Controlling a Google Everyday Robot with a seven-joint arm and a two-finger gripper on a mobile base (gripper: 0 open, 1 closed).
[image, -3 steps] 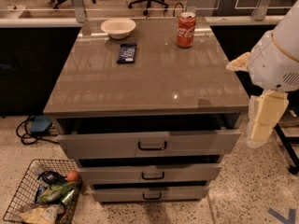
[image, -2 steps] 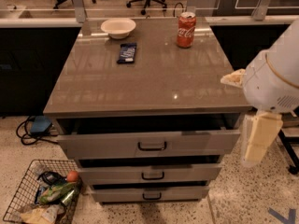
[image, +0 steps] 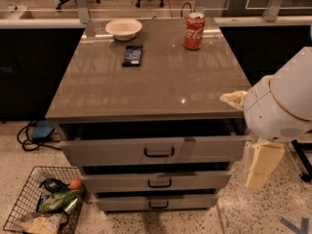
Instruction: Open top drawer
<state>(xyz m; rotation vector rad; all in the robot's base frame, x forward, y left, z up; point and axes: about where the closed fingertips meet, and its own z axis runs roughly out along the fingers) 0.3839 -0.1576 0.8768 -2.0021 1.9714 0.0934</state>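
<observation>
The top drawer (image: pixel 112 151) is the tallest grey-beige front under the counter top, with a black pull handle (image: pixel 159 153) at its middle. It stands pulled out a little, with a dark gap between its front and the counter edge. My gripper (image: pixel 260 168) hangs beige at the right of the cabinet, below the white round arm housing (image: pixel 280 106). It is level with the top drawer's right end and apart from the handle.
Two shorter drawers (image: pixel 156 182) sit below. On the counter top (image: pixel 161 87) stand a white bowl (image: pixel 123 29), a red soda can (image: pixel 194 31) and a dark snack bar (image: pixel 132 55). A wire basket (image: pixel 41 206) of rubbish sits on the floor at left.
My arm and gripper have moved down and slightly left along the cabinet's right side. The drawer gap looks the same.
</observation>
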